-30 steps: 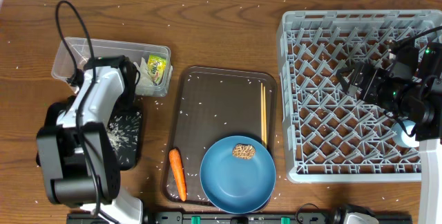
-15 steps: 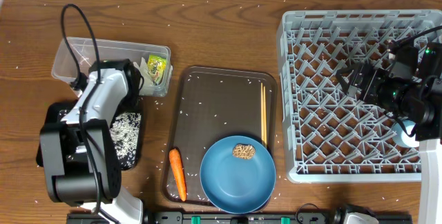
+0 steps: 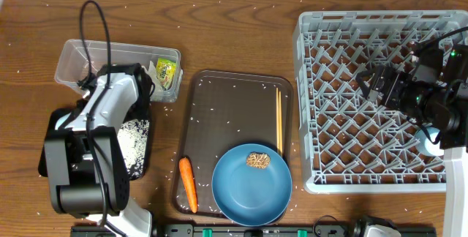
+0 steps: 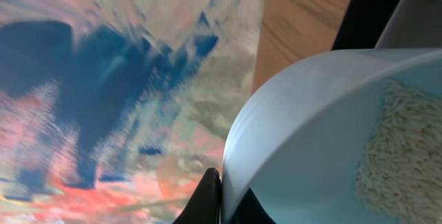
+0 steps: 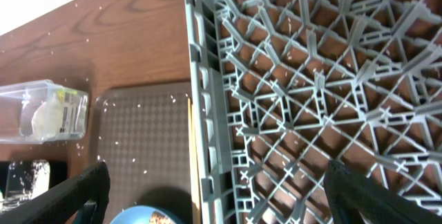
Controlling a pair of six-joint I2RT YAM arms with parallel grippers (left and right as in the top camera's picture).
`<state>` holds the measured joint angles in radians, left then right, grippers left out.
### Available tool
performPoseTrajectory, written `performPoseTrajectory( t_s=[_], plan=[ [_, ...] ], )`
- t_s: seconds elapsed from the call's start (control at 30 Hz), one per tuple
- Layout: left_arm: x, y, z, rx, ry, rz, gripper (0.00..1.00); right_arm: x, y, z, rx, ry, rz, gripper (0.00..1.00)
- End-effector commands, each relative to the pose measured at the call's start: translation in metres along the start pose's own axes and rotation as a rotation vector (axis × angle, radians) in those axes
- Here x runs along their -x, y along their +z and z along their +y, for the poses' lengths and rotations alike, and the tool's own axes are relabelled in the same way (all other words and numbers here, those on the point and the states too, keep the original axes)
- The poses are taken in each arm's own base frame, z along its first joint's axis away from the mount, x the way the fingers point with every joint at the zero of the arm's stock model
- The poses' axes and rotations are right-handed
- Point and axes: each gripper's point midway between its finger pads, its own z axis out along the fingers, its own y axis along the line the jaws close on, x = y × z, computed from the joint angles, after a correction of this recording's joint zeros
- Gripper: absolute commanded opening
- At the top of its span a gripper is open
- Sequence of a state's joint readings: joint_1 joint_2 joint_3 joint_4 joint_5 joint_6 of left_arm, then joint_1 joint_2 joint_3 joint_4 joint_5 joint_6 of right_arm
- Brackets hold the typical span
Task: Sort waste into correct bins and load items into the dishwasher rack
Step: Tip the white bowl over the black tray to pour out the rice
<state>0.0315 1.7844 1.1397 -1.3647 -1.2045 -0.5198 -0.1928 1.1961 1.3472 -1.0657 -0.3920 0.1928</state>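
Note:
My left gripper (image 4: pixel 219 196) is shut on the rim of the white bowl (image 4: pixel 304 134), tilted, with rice (image 4: pixel 400 155) left inside. In the overhead view the left arm (image 3: pixel 110 105) hides the bowl, above the black tray (image 3: pixel 55 131) that holds a rice pile (image 3: pixel 131 138). The clear tub (image 3: pixel 110 55) holds the paper and wrapper (image 3: pixel 165 72). The carrot (image 3: pixel 189 184), chopsticks (image 3: pixel 278 120) and blue plate (image 3: pixel 252 186) with the brown lump (image 3: pixel 257 160) lie on the brown tray. My right gripper (image 3: pixel 374 83) is open and empty over the grey rack (image 3: pixel 344 25).
The brown serving tray (image 3: pixel 227 105) sits mid-table between bins and rack. A pale cup-like item (image 3: pixel 430 142) shows in the rack's right side, partly hidden by the right arm. Rice grains are scattered over the wooden table. The rack's interior is under my right gripper.
Rice that was spraying into the black tray has settled into a pile. The left arm has shifted slightly up and right. The right arm has not moved.

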Motion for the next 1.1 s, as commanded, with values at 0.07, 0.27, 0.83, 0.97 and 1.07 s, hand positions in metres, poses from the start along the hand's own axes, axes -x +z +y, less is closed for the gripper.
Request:
performPoseTrajectory(
  t_s=[0.07, 0.27, 0.83, 0.97, 1.07],
  plan=[
    [0.007, -0.009, -0.005, -0.04, -0.102, -0.018, 0.06, 0.006, 0.0, 0.005, 0.012, -0.021, -0.02, 0.92],
    [0.014, -0.005, -0.002, -0.012, -0.104, -0.043, 0.06, 0.005, 0.0, 0.005, 0.011, -0.02, -0.017, 0.92],
    [0.02, -0.005, 0.005, -0.031, -0.079, -0.055, 0.06, 0.009, 0.0, 0.005, 0.014, -0.026, -0.032, 0.92],
    [0.023, -0.011, 0.003, -0.043, -0.136, -0.073, 0.06, 0.009, 0.0, 0.006, 0.014, -0.027, -0.034, 0.92],
    [0.016, -0.009, 0.003, -0.036, 0.055, -0.054, 0.06, 0.008, -0.001, 0.005, 0.013, -0.025, -0.029, 0.92]
  ],
)
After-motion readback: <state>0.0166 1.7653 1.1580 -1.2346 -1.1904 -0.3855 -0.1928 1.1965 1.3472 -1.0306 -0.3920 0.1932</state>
